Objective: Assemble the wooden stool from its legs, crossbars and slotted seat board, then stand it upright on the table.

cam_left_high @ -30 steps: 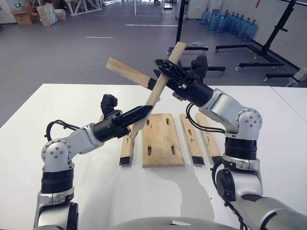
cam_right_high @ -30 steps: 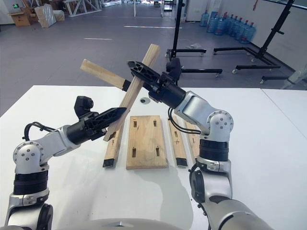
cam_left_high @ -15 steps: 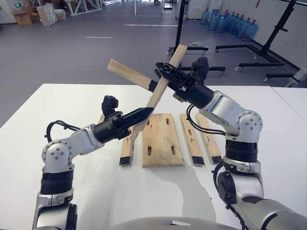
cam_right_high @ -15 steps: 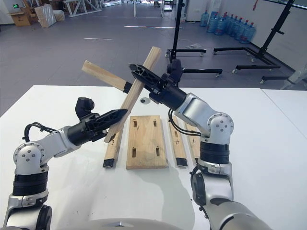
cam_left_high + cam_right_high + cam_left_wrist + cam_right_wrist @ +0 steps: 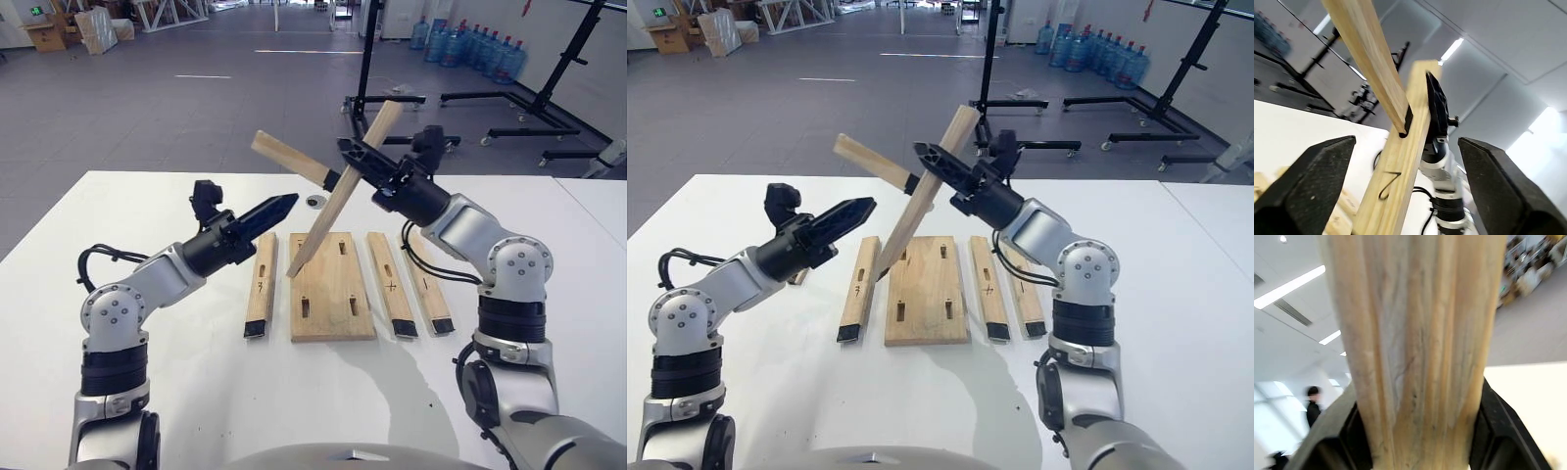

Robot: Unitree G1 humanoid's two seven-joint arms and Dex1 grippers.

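The right end effector (image 5: 351,157) is raised above the far part of the white tabletop (image 5: 225,392) and pinches a wooden leg (image 5: 328,211). In the right wrist view its dark fingers (image 5: 1488,431) press on both sides of the wood. The leg is tilted. Its upper end leans away toward the robot's right. Its lower end points down at the gap between the seat board (image 5: 331,294) and a plank (image 5: 262,284) lying just left of the board. The pictures do not show whether that lower end touches anything.

A crossbar (image 5: 289,157) meets the leg with its black end, just beside the right end effector, and sticks out up and to the left.

The left end effector (image 5: 284,203) hangs in the air to the left of the leg, above the far end of the left plank, and does not touch the leg. Its tips point up toward the leg. In the left wrist view its fingers (image 5: 1312,186) are spread wide and hold nothing, and the leg and crossbar stand farther off between them.

The seat board lies flat at the middle of the tabletop and shows four slots. Two more planks (image 5: 392,284) lie side by side just to its right. The left plank and both right planks have dark near ends.
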